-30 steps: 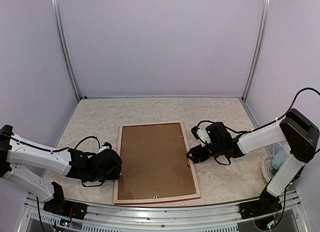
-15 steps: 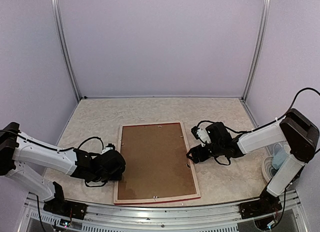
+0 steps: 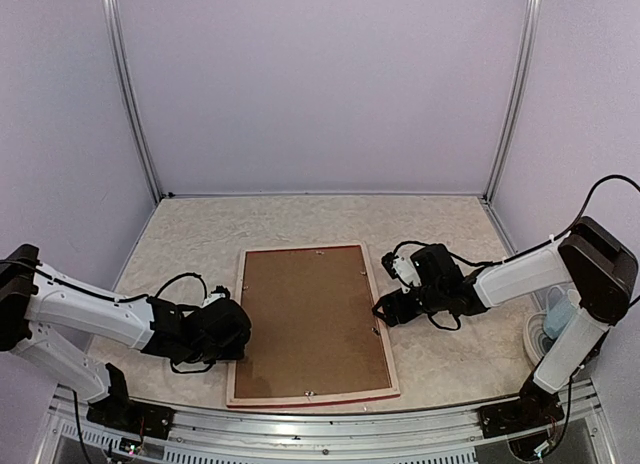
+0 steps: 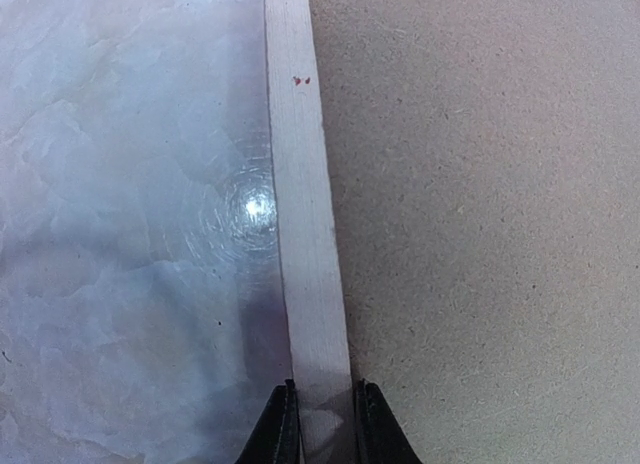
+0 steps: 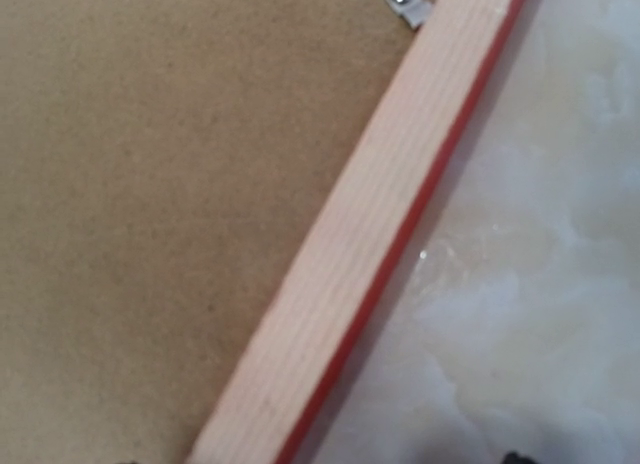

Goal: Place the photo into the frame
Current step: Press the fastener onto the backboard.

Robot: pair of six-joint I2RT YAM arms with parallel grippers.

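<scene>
The frame (image 3: 310, 397) lies face down on the table, pale wood back up, with a thin red edge showing. A brown backing board (image 3: 310, 319) fills it. The photo is hidden. My left gripper (image 3: 238, 342) is at the frame's left rail. In the left wrist view its fingers (image 4: 285, 429) are closed on either side of that pale rail (image 4: 300, 184). My right gripper (image 3: 380, 312) is over the right rail (image 5: 370, 254), jaws spread wide. Only a dark fingertip (image 5: 513, 457) shows past the rail's outer red edge.
A small metal clip (image 5: 405, 2) sits on the right rail's inner edge, over the board. A white and blue object (image 3: 555, 329) stands by the right arm's base. Purple walls close in the table, and an aluminium rail (image 3: 320, 424) runs along the front.
My left gripper has slid slightly right and nearer, up against the frame's left rail. The right arm and the frame have hardly moved.
</scene>
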